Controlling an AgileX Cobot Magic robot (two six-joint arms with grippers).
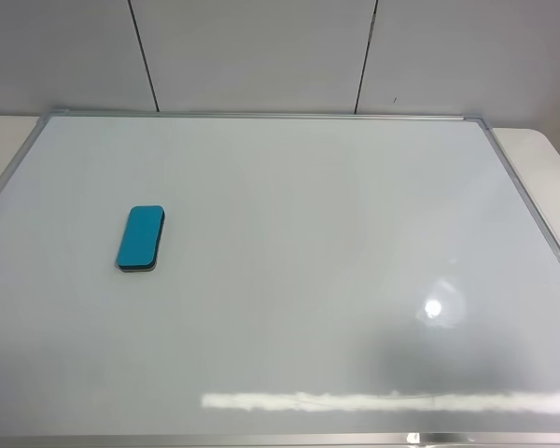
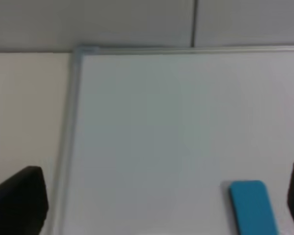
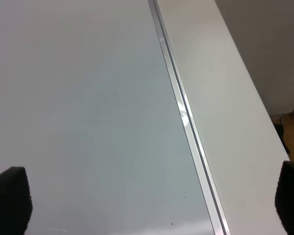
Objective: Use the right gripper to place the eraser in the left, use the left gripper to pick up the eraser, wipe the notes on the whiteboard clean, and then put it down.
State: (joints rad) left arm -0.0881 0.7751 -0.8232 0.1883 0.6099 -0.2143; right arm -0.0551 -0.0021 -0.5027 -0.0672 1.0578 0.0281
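**Eraser lies on a clean board, both arms away**

The eraser (image 1: 141, 238) lies flat on the whiteboard (image 1: 308, 280), at about 9 o'clock from the board centre. No red notes are visible, so the wiping seems finished and the eraser is put down. The left end effector (image 2: 166, 200) is open and holds nothing, with the eraser near one finger. The right end effector (image 3: 152, 196) is also open, above the board's frame and the worktop (image 3: 220, 98). Probably only retreating remains.

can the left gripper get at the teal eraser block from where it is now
Probably yes. The teal rounded eraser block with its dark felt base lies alone on the glossy white silver-framed whiteboard, just ahead of the left gripper's wide-spread black fingers, with nothing in between.
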